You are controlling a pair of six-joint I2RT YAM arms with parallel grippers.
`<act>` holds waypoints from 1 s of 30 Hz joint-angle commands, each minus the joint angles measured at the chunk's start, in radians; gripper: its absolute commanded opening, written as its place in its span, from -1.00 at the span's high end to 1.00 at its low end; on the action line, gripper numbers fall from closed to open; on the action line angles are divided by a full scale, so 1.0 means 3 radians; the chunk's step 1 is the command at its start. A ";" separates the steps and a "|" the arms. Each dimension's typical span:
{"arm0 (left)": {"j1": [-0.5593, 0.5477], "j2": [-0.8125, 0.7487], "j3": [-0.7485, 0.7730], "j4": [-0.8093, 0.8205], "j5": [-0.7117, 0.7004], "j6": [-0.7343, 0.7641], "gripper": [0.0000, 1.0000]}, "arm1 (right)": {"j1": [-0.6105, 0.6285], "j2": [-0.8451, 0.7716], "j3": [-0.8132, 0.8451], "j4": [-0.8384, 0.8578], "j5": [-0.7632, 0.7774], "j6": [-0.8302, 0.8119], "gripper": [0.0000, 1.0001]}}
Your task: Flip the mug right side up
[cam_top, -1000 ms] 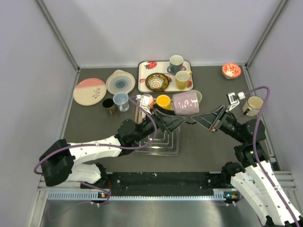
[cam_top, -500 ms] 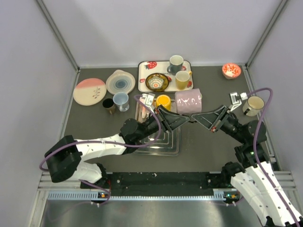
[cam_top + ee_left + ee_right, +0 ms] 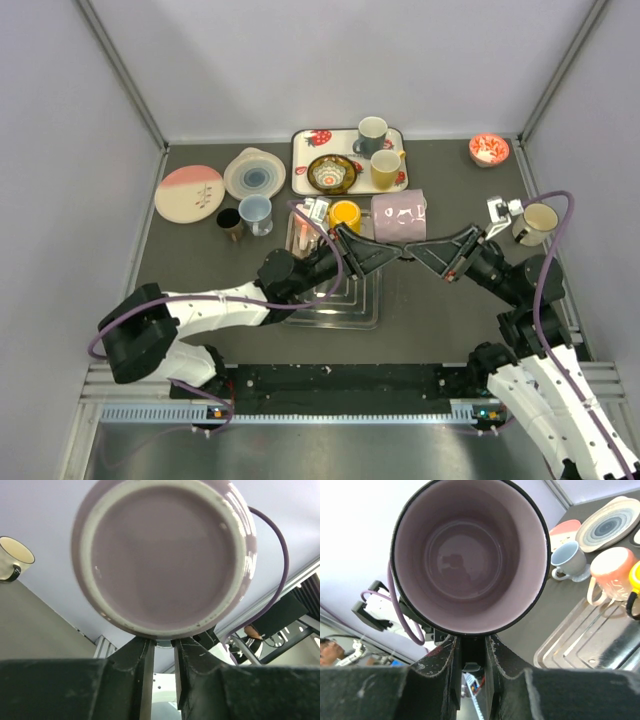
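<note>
**Item: mug** (image 3: 399,216), lilac, glazed, pale unglazed foot ring. Position: off the surface (image 3: 450,300), on its side, held over the middle of the workspace just in front of the strawberry-print tray (image 3: 300,150). The base faces the left wrist camera and the mouth faces the right wrist camera. It is not yet upright.

**Left gripper** (image 3: 392,250): reaches in from the left beneath the mug. The jaws are narrow and pinched on the mug's underside. Exactly which part they hold is hidden.

**Right gripper** (image 3: 420,249): reaches in from the right, tip to tip with the left. The jaws are narrow and clamped on the mug's black handle.

**On the print tray:** grey mug (image 3: 371,132), olive mug (image 3: 385,168), patterned bowl (image 3: 331,173).

**On the surface, left:** pink-and-white plate (image 3: 189,192), blue-ringed plate (image 3: 254,173), pale blue cup (image 3: 255,212), small dark cup (image 3: 229,222).

**Centre:** yellow cup (image 3: 345,214), beside the lilac mug. A metal tray (image 3: 345,305) lies under the left arm.

**Right:** red bowl (image 3: 489,150) at the far corner, cream mug (image 3: 536,222) near the right wall.
</note>
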 commanded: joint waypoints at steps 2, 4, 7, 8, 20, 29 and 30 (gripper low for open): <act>-0.0015 -0.0025 0.0284 0.0635 0.0064 -0.0102 0.75 | 0.0086 -0.0043 0.0112 -0.0389 -0.0108 -0.0404 1.00; -0.0005 -0.0005 0.0289 0.0656 0.0039 -0.0143 1.00 | 0.0101 -0.0069 0.0122 -0.0410 -0.0103 -0.0496 1.00; 0.0011 -0.0005 0.0284 0.0605 -0.0002 -0.0215 1.00 | 0.0121 -0.0094 0.0148 -0.0589 -0.0097 -0.0649 1.00; 0.0016 -0.0015 0.0294 0.0564 0.0013 -0.0220 1.00 | 0.0121 -0.0094 0.0153 -0.0630 -0.0097 -0.0685 1.00; 0.0016 -0.0526 0.0289 -0.0817 -0.0033 0.0761 1.00 | 0.0121 -0.0069 0.0301 -0.0911 -0.0077 -0.0880 0.81; 0.0016 -0.0838 0.0136 -0.1210 -0.0345 0.1124 1.00 | 0.0121 -0.0002 0.0449 -0.0957 -0.0148 -0.0885 0.16; 0.0016 -0.0899 0.0125 -0.1241 -0.0375 0.1211 1.00 | 0.0121 0.0003 0.0459 -0.0957 -0.0148 -0.0885 0.11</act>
